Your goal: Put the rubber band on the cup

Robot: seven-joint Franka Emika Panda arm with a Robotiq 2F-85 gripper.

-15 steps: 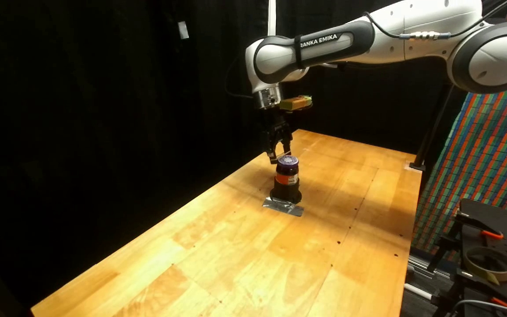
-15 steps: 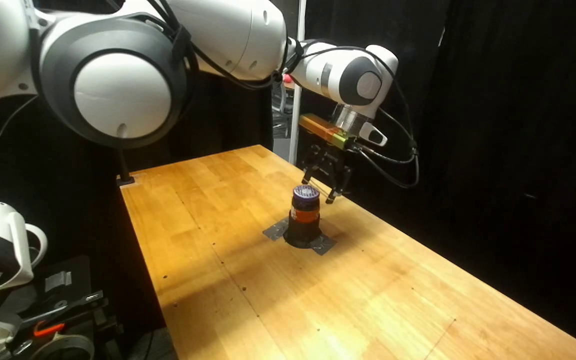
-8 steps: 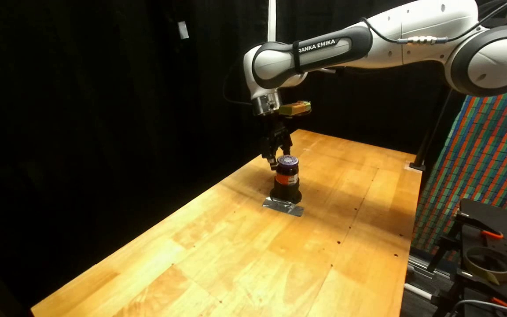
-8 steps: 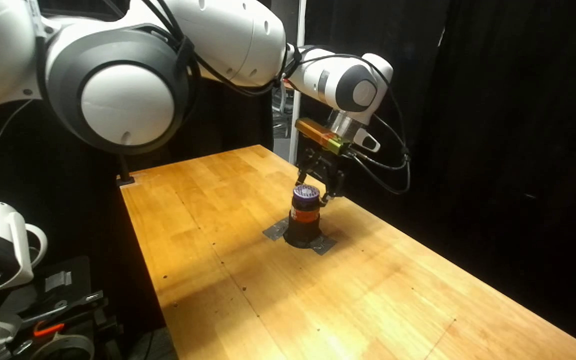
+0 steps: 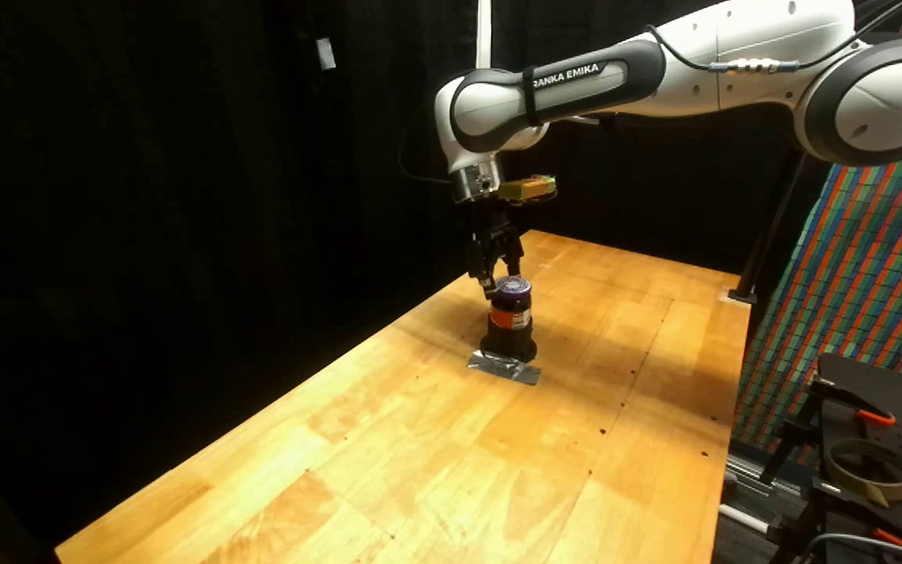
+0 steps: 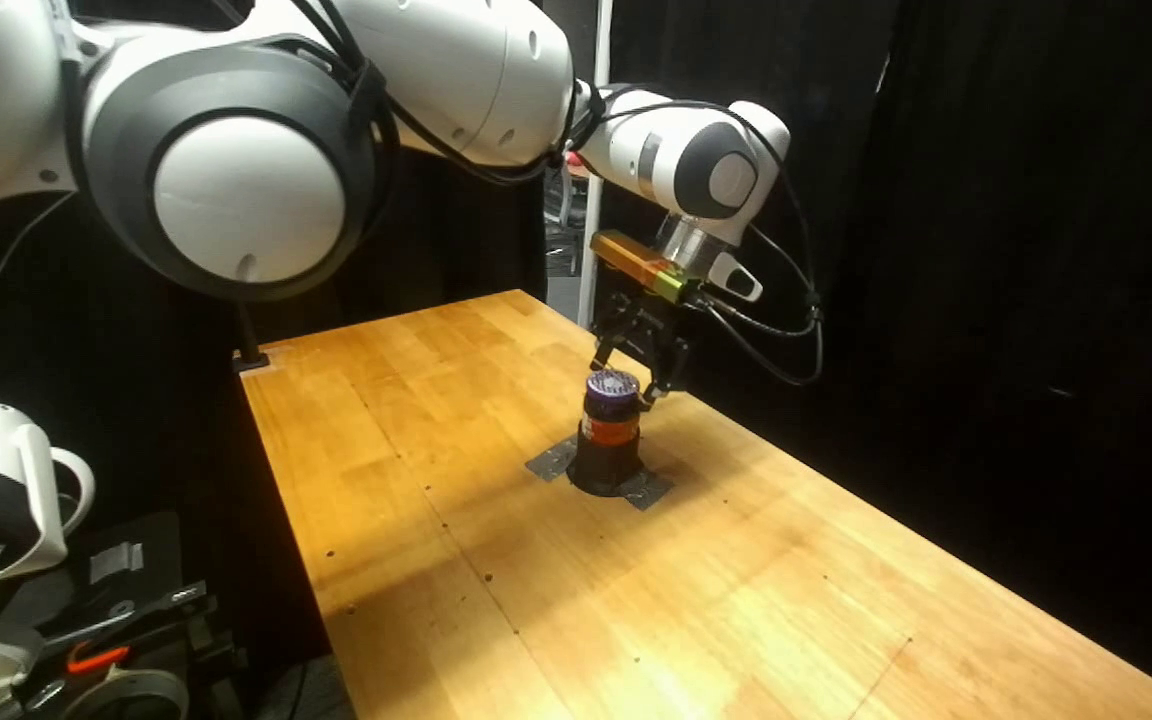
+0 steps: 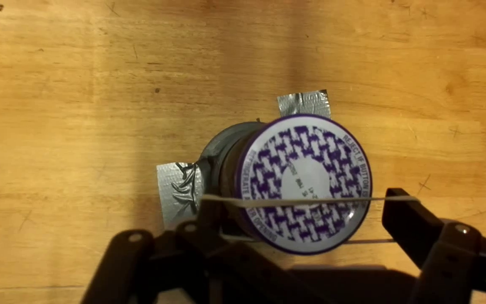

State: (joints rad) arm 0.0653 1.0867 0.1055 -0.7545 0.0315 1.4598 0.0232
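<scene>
The cup is a short jar (image 5: pixel 511 317) with a purple-and-white lid and a red-orange label. It stands upright in a black holder (image 5: pixel 509 343) and shows in both exterior views (image 6: pixel 610 432) and from above in the wrist view (image 7: pixel 306 160). My gripper (image 5: pixel 503 282) is open at lid height behind the jar, as an exterior view (image 6: pixel 626 381) also shows. In the wrist view its fingers (image 7: pixel 304 203) are spread on either side of the lid. A thin pale rubber band (image 7: pixel 285 202) is stretched between the fingertips, one strand crossing over the lid. Its far strand is unclear.
The holder is fixed with grey duct tape (image 5: pixel 503 368) to a wooden table (image 5: pixel 435 462). The table's edge runs close behind the jar. A side shelf with a tape roll (image 5: pixel 870 468) stands beyond the table's other edge.
The open gripper came down and toward the jar over the first half second. It has since risen slightly and sits closer to the lid. The jar has not moved.
</scene>
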